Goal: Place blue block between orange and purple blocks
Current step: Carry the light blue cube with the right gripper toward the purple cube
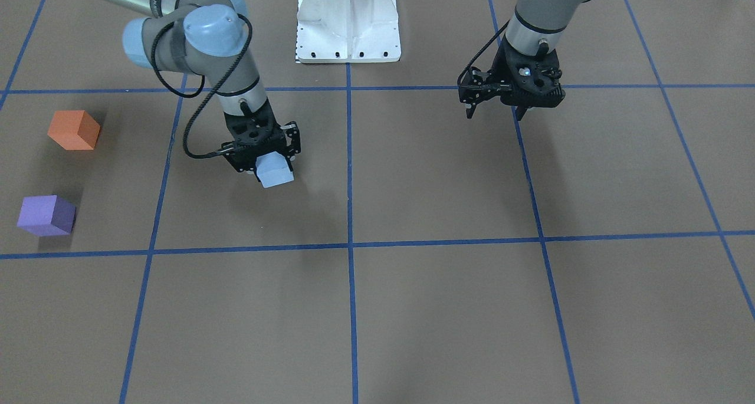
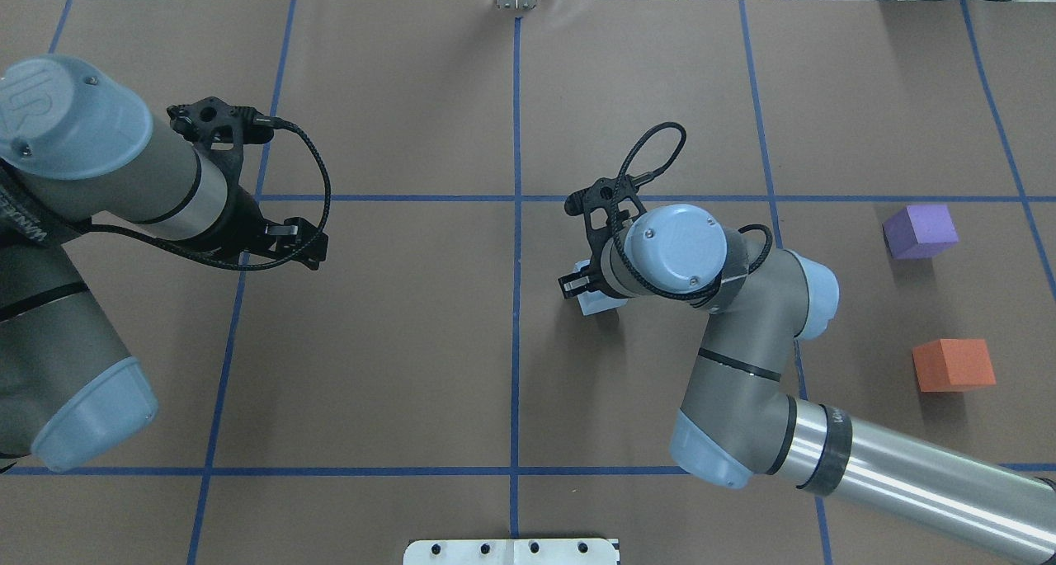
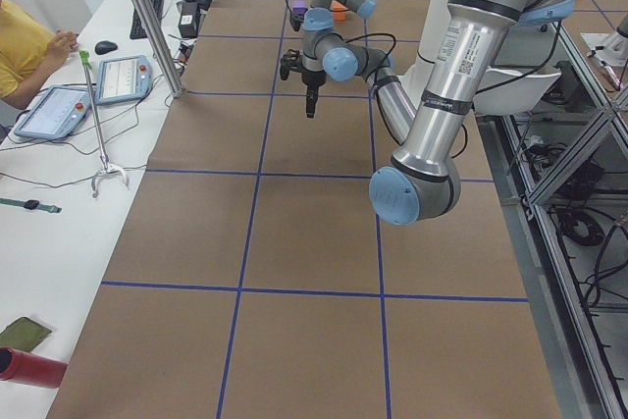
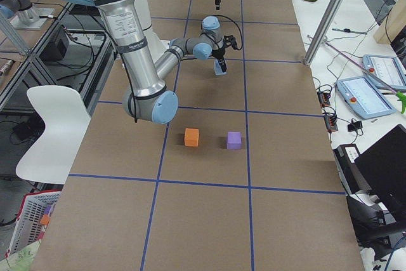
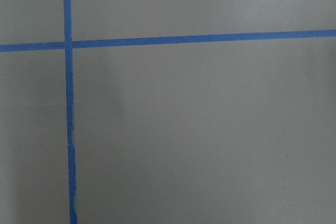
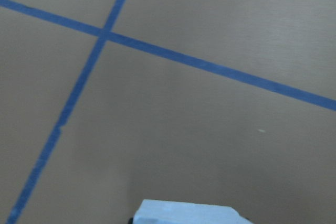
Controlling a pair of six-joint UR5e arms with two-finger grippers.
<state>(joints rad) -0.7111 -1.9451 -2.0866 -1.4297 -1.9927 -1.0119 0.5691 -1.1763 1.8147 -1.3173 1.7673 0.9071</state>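
My right gripper (image 1: 272, 167) is shut on the light blue block (image 1: 276, 171), right of the table's middle in the overhead view (image 2: 591, 302). The block is off the table. Its top edge shows in the right wrist view (image 6: 189, 213). The orange block (image 1: 74, 130) and the purple block (image 1: 46, 215) sit apart at the table's right end, orange nearer the robot (image 2: 953, 364), purple farther (image 2: 920, 231), with a gap between them. My left gripper (image 1: 494, 114) hangs open and empty over the left half.
Blue tape lines (image 1: 349, 245) divide the brown table into squares. The white robot base (image 1: 348, 20) stands at the robot's edge. A side table with tablets (image 4: 365, 90) and a metal post (image 4: 323, 23) lies beyond the far edge.
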